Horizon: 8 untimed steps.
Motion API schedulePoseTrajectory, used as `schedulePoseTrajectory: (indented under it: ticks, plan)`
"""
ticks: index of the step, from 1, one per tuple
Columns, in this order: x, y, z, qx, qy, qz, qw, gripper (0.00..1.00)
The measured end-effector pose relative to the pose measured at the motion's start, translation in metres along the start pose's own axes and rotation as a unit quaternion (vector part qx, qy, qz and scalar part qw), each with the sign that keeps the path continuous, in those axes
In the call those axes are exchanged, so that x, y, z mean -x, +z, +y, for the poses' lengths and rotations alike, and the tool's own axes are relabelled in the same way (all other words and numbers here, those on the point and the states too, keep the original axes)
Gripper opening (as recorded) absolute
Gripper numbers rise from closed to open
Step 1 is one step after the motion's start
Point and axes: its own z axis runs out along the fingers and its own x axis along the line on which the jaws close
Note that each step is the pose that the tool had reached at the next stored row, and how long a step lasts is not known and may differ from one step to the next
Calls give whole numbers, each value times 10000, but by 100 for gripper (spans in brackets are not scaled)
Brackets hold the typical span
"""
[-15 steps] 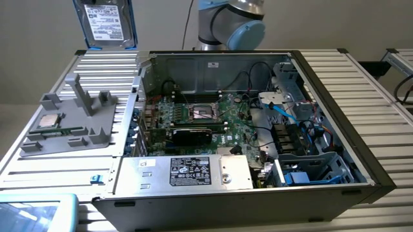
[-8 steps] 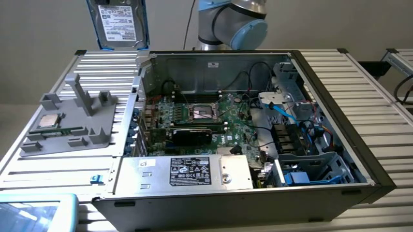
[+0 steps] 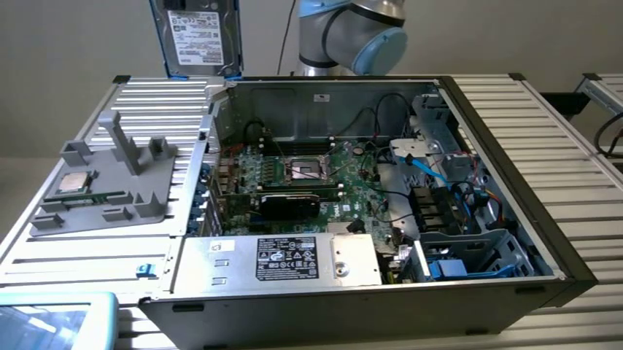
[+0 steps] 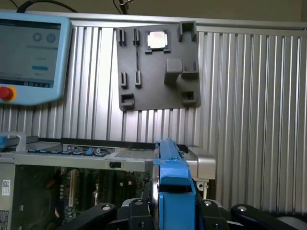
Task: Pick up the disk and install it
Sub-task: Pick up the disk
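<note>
Disk (image 3: 200, 33): hanging upright, high above the bench (image 3: 545, 131).
Gripper (image 4: 173, 213): clamping the disk edgewise, jaws standing partly apart.
Case (image 3: 341, 313): lying open on the bench.

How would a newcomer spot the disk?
Find the open computer case. Above its far corner, on the exterior view's left, the disk hangs upright. Unlike the small square chip on the grey tray, it has a white label and blue frame.
</note>
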Motion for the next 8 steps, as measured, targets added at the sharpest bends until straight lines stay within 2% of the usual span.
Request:
schedulePoseTrajectory:
  ticks: [8]
  plan:
    - [-155,-9,-232,0,-1,-20,10000,37]
